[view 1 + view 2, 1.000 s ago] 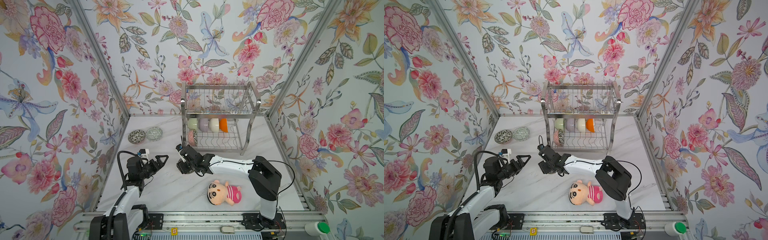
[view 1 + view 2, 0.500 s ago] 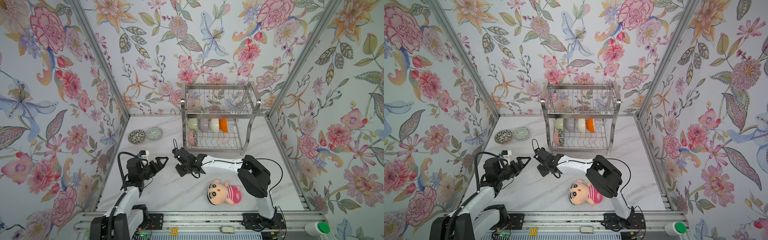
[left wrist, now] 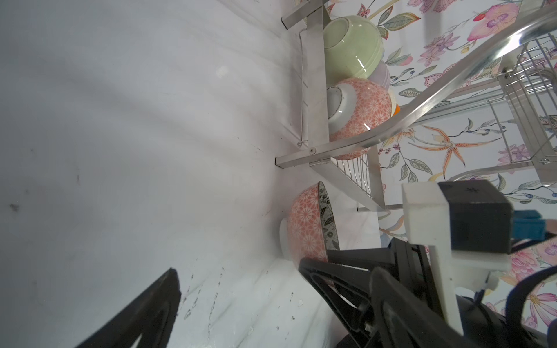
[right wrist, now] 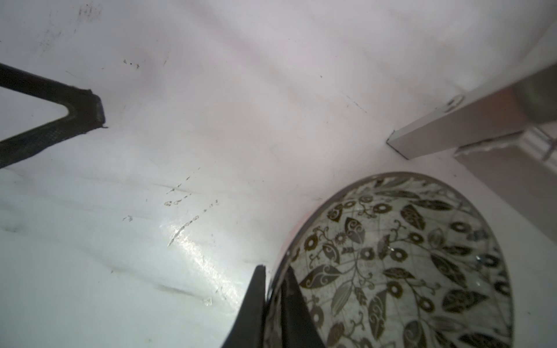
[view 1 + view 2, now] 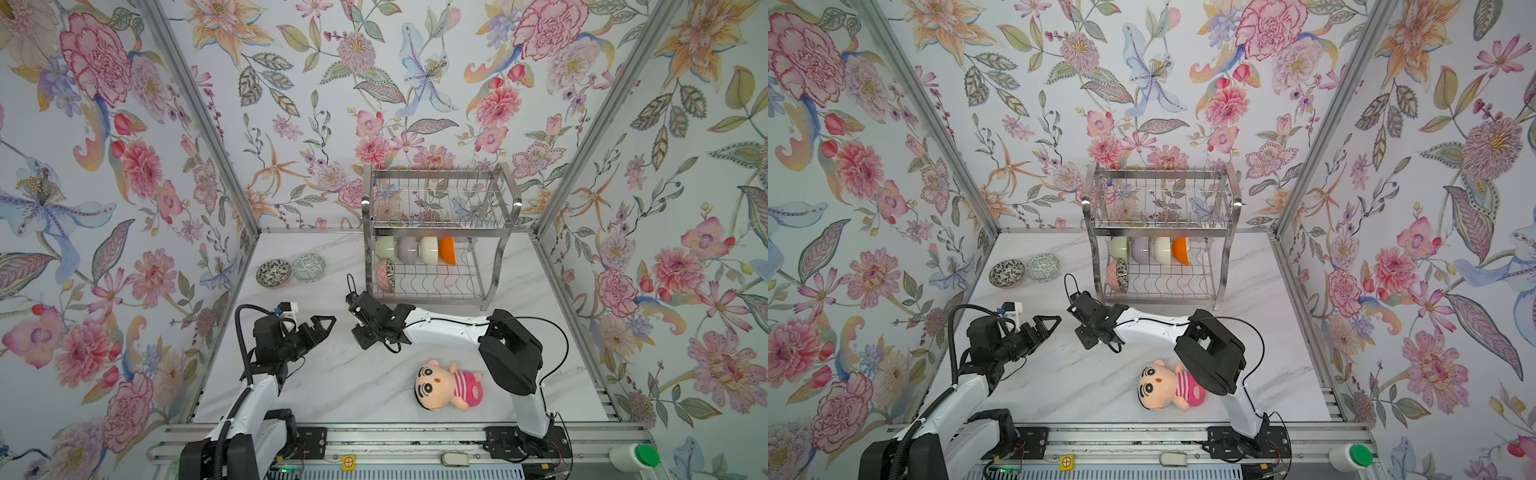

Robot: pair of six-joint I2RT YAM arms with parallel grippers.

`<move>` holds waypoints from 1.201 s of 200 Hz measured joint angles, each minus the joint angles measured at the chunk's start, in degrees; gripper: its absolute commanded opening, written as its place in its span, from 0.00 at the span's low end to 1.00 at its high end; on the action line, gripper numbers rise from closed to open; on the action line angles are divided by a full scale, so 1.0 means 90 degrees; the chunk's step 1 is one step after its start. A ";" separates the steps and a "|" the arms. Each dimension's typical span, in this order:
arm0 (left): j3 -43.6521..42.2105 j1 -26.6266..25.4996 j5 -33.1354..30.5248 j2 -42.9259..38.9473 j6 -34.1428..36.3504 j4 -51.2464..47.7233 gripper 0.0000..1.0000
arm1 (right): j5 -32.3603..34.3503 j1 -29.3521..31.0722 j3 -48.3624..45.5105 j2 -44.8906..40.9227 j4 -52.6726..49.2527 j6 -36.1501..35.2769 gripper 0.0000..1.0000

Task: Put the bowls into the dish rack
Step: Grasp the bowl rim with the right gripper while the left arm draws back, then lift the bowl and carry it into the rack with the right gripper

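Five bowls (image 5: 407, 250) are sitting in the rack (image 5: 440, 232), two patterned bowls (image 5: 273, 273) waiting by the left edge of the counter (image 5: 332, 382); right tool (image 4: 273, 272) is pinching a sixth bowl (image 4: 391, 256), left tool (image 3: 238, 271) hanging spread.

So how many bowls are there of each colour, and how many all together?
Pale green bowl: 1
Lavender bowl: 1
Cream bowl: 1
Orange bowl: 1
Patterned bowls: 4 (pink-sided bowl in the dish rack, dark bowl and greenish bowl on the table, leaf-print bowl in the right gripper)
Total: 8
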 measured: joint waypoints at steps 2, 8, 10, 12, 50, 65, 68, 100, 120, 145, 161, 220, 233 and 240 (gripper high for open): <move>0.0005 -0.0029 -0.0024 0.0000 -0.0002 -0.0012 0.99 | -0.0010 -0.0007 -0.0017 -0.0017 0.0000 0.0000 0.00; 0.0019 -0.0112 -0.0078 0.0000 -0.0002 -0.0034 0.99 | -0.0053 -0.0034 -0.0070 -0.0080 0.0000 0.0000 0.00; 0.0027 -0.0148 -0.0090 0.0002 0.0000 -0.0036 0.99 | -0.0068 -0.0044 -0.0095 -0.0112 -0.0002 0.0002 0.00; 0.0034 -0.0192 -0.0109 0.0002 0.0002 -0.0039 0.99 | -0.0090 -0.0051 -0.0117 -0.0134 -0.0002 0.0002 0.00; 0.0236 -0.0925 -0.0491 0.0121 0.0002 -0.0046 0.99 | -0.0641 -0.0364 -0.0869 -0.0964 -0.0012 0.0039 0.00; 0.0308 -0.1188 -0.0651 0.0231 0.0000 -0.0029 0.99 | -0.0998 -0.0612 -0.1350 -0.1528 0.0248 0.0102 0.00; 0.0321 -0.1229 -0.0692 0.0245 0.0000 -0.0029 0.99 | -0.1076 -0.0658 -0.1455 -0.1644 0.0325 0.0121 0.00; 0.0508 -0.1664 -0.1042 0.0403 0.0007 -0.0027 0.99 | -0.1838 -0.1355 -0.2701 -0.2956 0.1513 0.0440 0.00; 0.0653 -0.1970 -0.1263 0.0510 0.0017 0.0049 0.99 | -0.2268 -0.1795 -0.3269 -0.3400 0.2331 0.0741 0.00; 0.0806 -0.2433 -0.1486 0.0755 -0.0002 0.0255 0.99 | -0.2686 -0.2159 -0.3725 -0.3514 0.3223 0.1100 0.00; 0.0913 -0.2759 -0.1651 0.0969 -0.0019 0.0398 1.00 | -0.2892 -0.2329 -0.3910 -0.3514 0.3674 0.1326 0.00; 0.1445 -0.3723 -0.2166 0.1603 -0.0121 0.0918 0.99 | -0.3410 -0.3079 -0.4158 -0.3334 0.5714 0.2225 0.00; 0.1535 -0.3864 -0.2259 0.1690 -0.0126 0.1010 0.99 | -0.3461 -0.3228 -0.4141 -0.3177 0.6057 0.2361 0.00; 0.1569 -0.3927 -0.2283 0.1734 -0.0129 0.1056 0.99 | -0.3490 -0.3298 -0.4138 -0.3058 0.6263 0.2443 0.00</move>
